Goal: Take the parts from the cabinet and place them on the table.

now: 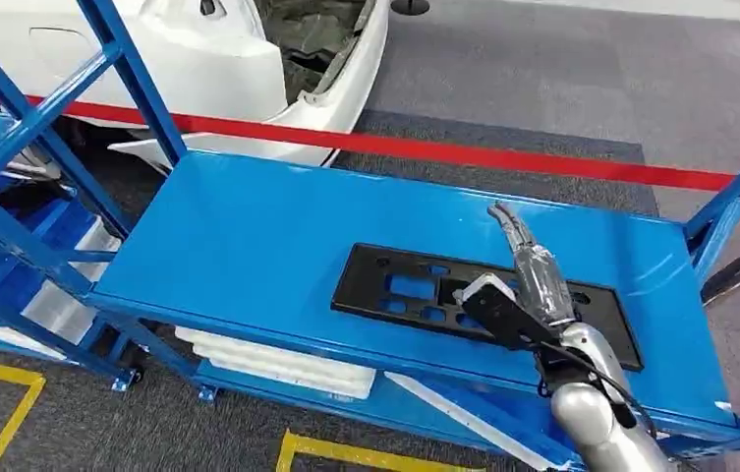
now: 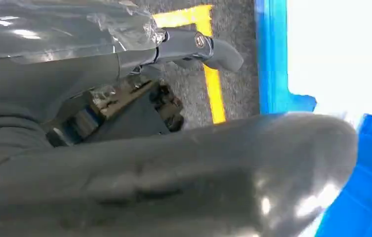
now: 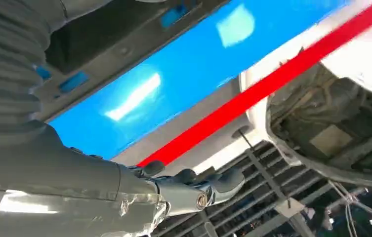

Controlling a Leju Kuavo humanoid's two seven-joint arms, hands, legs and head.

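Blue table [image 1: 248, 236] (grey carpet [image 1: 542, 79] beyond)

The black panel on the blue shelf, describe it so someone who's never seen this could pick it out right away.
Find the big blue metal rack in front of the white car body. On its flat top shelf, toward the right, lies the black panel, right by the robot's right hand. It is the one dark thing on that shelf: a long, flat rectangle with several cut-out holes showing blue through them.

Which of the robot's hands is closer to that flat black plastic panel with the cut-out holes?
The right. The right robot hand reaches over the flat black plastic panel with cut-outs on the blue metal table. The left robot hand hangs low over grey carpet beside yellow floor tape.
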